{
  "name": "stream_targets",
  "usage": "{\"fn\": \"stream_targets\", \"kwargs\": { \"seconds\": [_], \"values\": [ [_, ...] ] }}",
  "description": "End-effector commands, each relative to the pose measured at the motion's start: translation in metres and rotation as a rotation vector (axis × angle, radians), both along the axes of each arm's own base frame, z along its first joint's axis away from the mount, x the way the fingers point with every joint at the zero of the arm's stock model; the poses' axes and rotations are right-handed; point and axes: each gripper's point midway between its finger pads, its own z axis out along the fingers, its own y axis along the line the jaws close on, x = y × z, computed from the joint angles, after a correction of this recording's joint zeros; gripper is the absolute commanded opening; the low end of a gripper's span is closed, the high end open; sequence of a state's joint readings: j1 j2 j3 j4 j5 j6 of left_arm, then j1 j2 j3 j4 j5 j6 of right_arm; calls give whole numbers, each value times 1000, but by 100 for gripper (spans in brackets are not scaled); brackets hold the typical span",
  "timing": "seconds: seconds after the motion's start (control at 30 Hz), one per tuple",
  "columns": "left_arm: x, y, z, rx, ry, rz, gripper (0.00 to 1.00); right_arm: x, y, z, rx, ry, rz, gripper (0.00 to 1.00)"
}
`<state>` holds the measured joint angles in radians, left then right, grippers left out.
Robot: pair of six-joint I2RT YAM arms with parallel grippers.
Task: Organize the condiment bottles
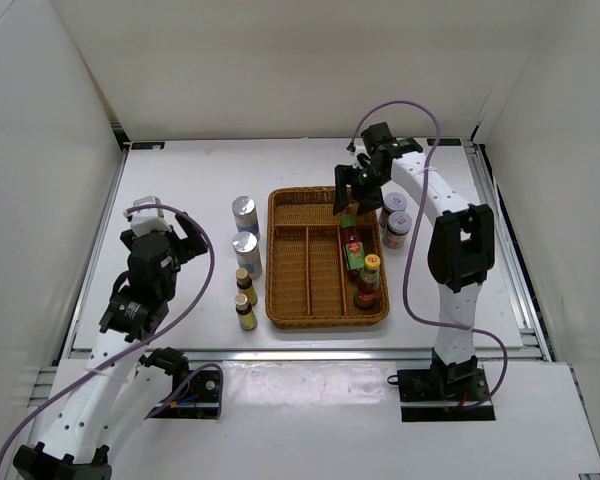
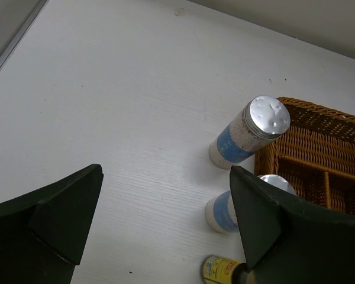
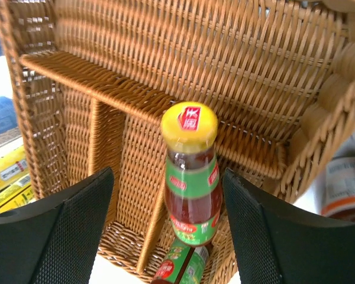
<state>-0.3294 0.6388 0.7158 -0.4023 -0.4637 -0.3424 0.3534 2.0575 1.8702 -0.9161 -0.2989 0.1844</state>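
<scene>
- Hovering over the far end of the wicker tray (image 1: pixel 273 290), the right end effector (image 3: pixel 167 172) has its fingers spread wide and grips nothing. A gap shows on each side between them and the bottle below.
- That bottle is a red sauce bottle (image 3: pixel 189 195) with a yellow cap and a green label. It stands in the tray's right-hand long compartment, close to the cross divider.
- A second sauce bottle (image 1: pixel 368 283) is in the same compartment, nearer the arm bases. The right wrist view catches only part of it at the lower edge, so I cannot tell whether it is upright or leaning.
- Two pale-lidded jars stand on the table (image 1: pixel 180 180) just outside the tray's right wall, the far jar (image 1: pixel 395 206) just beside the near jar (image 1: pixel 397 231).
- On the other side, just beside the tray's left wall, stand two silver-topped shakers with blue labels: the far shaker (image 2: pixel 251 133) and the near shaker (image 1: pixel 247 255).
- Two tiny dark bottles with yellow labels carry that line on toward the near edge of the table: the first tiny bottle (image 1: pixel 245 285) and the second tiny bottle (image 1: pixel 245 313).
- The left end effector (image 2: pixel 165 170) is held above bare table to the left of the shakers. Its fingers are wide apart with nothing between them.
- In the left wrist view the near shaker is partly hidden behind one of its fingers.
</scene>
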Motion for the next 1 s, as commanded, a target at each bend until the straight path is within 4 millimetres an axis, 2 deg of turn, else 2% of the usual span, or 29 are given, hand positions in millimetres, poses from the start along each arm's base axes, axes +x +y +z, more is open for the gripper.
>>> {"fn": "stream_targets", "kwargs": {
  "seconds": [0.0, 0.13, 0.23, 0.3, 0.33, 0.37, 0.43, 0.47, 0.53, 0.57, 0.6, 0.63, 0.67, 0.77, 0.8, 0.83, 0.87, 0.9, 0.97],
  "values": [
    [1, -2, 1, -14, -12, -6, 99, 7, 6, -9, 14, 18, 2, 78],
    [1, -2, 1, -14, -12, -6, 99, 8, 8, -23, 11, 50, 5, 75],
    [1, -2, 1, -14, -12, -6, 99, 12, 10, -24, 17, 46, -4, 73],
    [1, -4, 1, -17, -11, -15, 99, 13, 8, -24, 9, 43, -8, 68],
    [1, -4, 1, -17, -11, -15, 99, 15, 9, -24, 12, 35, -8, 64],
    [1, -4, 1, -17, -11, -15, 99, 17, 10, -21, 15, 26, -8, 52],
    [1, -4, 1, -17, -11, -15, 99, 17, 10, -21, 17, 30, -15, 38],
    [1, -4, 1, -17, -11, -15, 99, 18, 8, -17, 9, 16, -21, 26],
    [0, -4, 3, -20, -20, -15, 99, 18, 7, -8, -12, -20, -26, 17],
    [0, -4, 3, -20, -20, -15, 99, 20, 4, -3, -23, -37, -34, 9],
    [0, -4, 3, -20, -20, -15, 99, 17, 5, -1, -36, -48, -32, 6],
    [0, -4, 3, -20, -20, -15, 99, 18, 6, 15, -36, -99, -34, 3],
    [0, -4, 3, -20, -20, -15, 99, 19, -3, 18, -76, -122, -56, 0],
    [0, -4, 3, -20, -20, -15, 99, 9, -5, 41, -128, -227, -68, 0],
    [0, -4, 3, -20, -20, -15, 99, 6, -1, 61, -125, -300, -68, 0],
    [0, -5, 3, -22, -19, -24, 99, 3, -9, 58, -180, -322, -99, 0],
    [0, -5, 3, -22, -19, -24, 99, 0, -10, 64, -196, -357, -107, 0],
    [0, -5, 3, -22, -19, -24, 99, -5, -5, 83, -187, -427, -109, 0],
    [0, -5, 3, -22, -19, -24, 99, -11, -7, 93, -236, -502, -134, 0]
  ]
}}
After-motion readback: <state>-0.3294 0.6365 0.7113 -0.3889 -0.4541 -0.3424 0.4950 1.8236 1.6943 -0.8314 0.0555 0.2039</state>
